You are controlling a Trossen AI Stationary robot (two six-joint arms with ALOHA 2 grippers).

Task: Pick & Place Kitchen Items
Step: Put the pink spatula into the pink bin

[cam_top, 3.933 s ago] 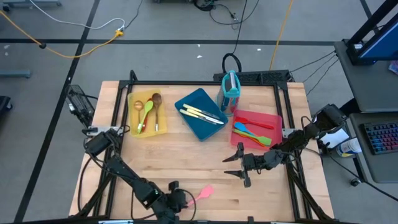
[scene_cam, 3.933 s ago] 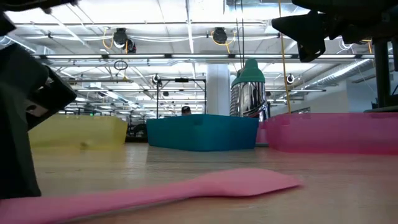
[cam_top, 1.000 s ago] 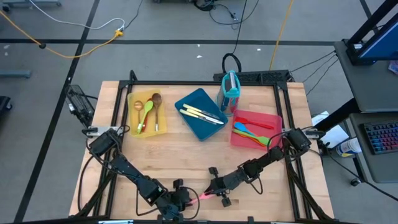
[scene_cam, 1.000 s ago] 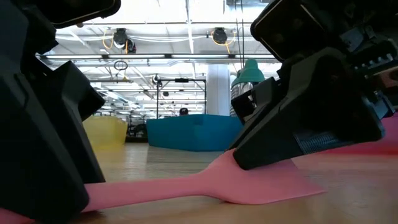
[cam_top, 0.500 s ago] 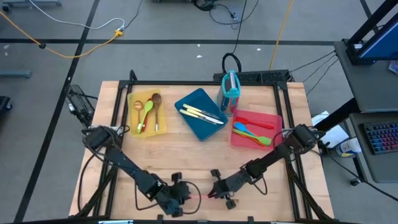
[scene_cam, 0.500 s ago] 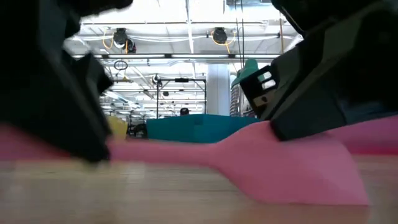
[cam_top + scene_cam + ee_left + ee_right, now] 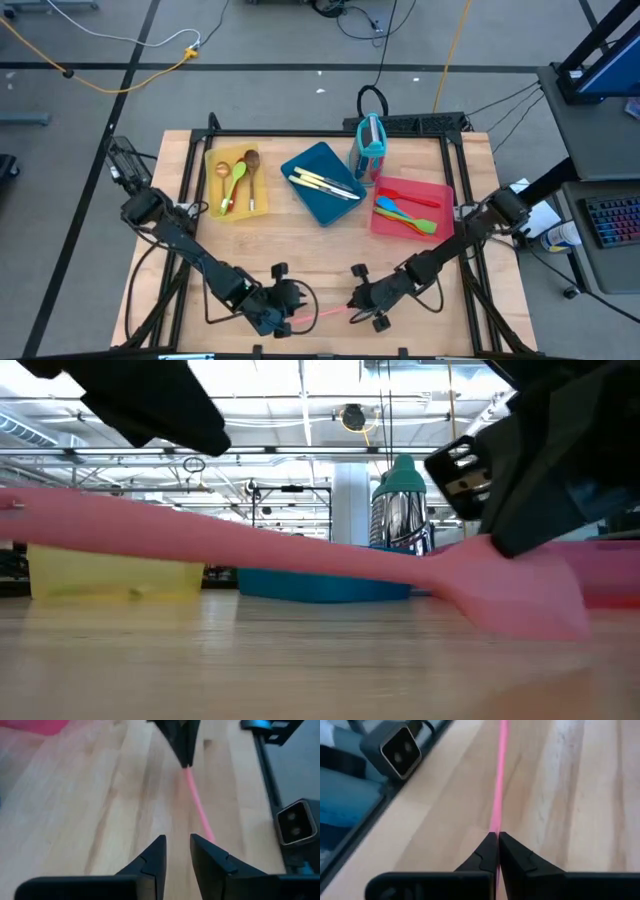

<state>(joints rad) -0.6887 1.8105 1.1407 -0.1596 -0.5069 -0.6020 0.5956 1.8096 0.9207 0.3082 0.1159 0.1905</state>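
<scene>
A pink spatula (image 7: 300, 555) hangs above the table's near edge, between my two grippers. My right gripper (image 7: 353, 303) is shut on its blade end. My left gripper (image 7: 288, 312) stands open at the handle end. Bare wood shows between its fingers in the left wrist view, where the handle (image 7: 199, 805) runs past the outer side of one finger (image 7: 212, 857). In the low view the left gripper (image 7: 150, 400) is above the handle, with a gap between them. My right gripper pinches the spatula's blade (image 7: 500, 565) by its two flat faces, close to where the handle begins. The fingers come slanting down from the table's right and lie along the spatula, which runs straight on from their tips (image 7: 496, 827). The spatula stands on edge, clear of the table. Whether my left gripper touches the handle, I cannot tell.
At the back stand a yellow tray (image 7: 213, 160) with spoons, a blue tray (image 7: 300, 160) with cream-handled knives and a red tray (image 7: 440, 192) with spatulas. An upright teal holder (image 7: 370, 145) stands behind them. Bare wood lies between the trays and the grippers.
The left gripper has risen from the table near its front edge, and the right gripper has come down. The pink spatula, which lay on the wood, has come up, is held by the right gripper and now hangs clear. The left gripper now stands above the handle.
</scene>
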